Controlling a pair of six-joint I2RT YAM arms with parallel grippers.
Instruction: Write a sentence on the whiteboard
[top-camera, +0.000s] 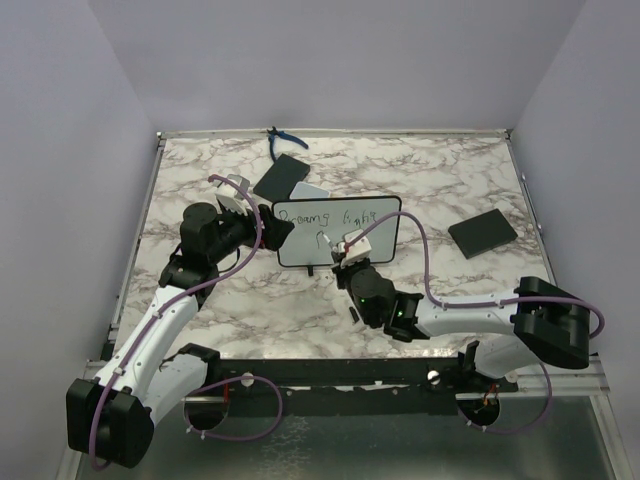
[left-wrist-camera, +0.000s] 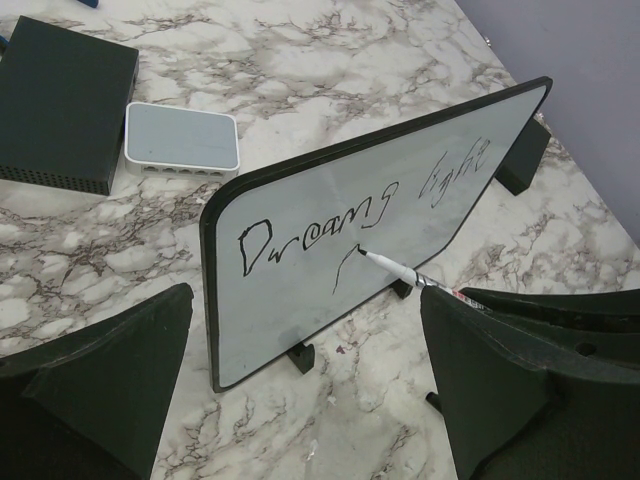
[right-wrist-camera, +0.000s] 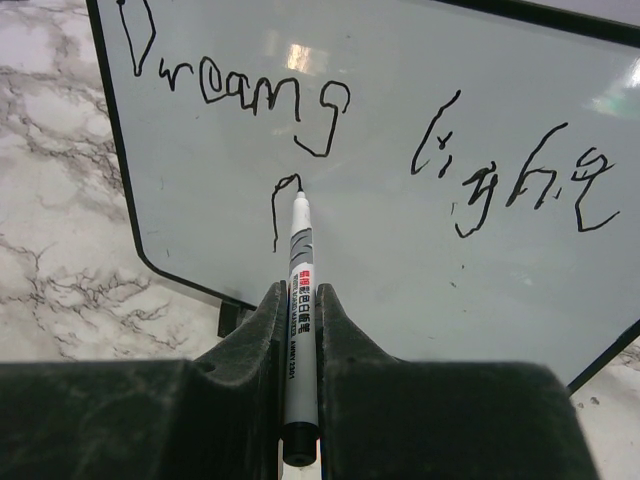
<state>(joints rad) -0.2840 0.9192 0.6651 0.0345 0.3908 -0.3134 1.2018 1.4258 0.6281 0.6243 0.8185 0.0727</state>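
Observation:
The whiteboard (top-camera: 300, 245) (left-wrist-camera: 300, 320) (right-wrist-camera: 430, 260) stands upright on its two black feet in the middle of the table. The sentence (top-camera: 322, 215) (left-wrist-camera: 312, 235) (right-wrist-camera: 250, 95) reads "Dreams light" on the top line, with one hooked stroke begun below it. My right gripper (top-camera: 352, 256) (right-wrist-camera: 300, 292) is shut on a white marker (right-wrist-camera: 301, 300) (left-wrist-camera: 400, 268), whose tip touches the board at the end of that stroke. My left gripper (top-camera: 260, 216) (left-wrist-camera: 305, 295) stands open at the board's left end, its fingers apart from the frame.
A black flat rectangle (top-camera: 281, 177) (left-wrist-camera: 60, 100) and a small grey-white pad (top-camera: 312, 190) (left-wrist-camera: 182, 138) lie behind the board's left end. Another black rectangle (top-camera: 483, 233) lies to the right. Blue pliers (top-camera: 280, 140) rest at the back edge. A small black piece (top-camera: 353, 315) lies near my right arm.

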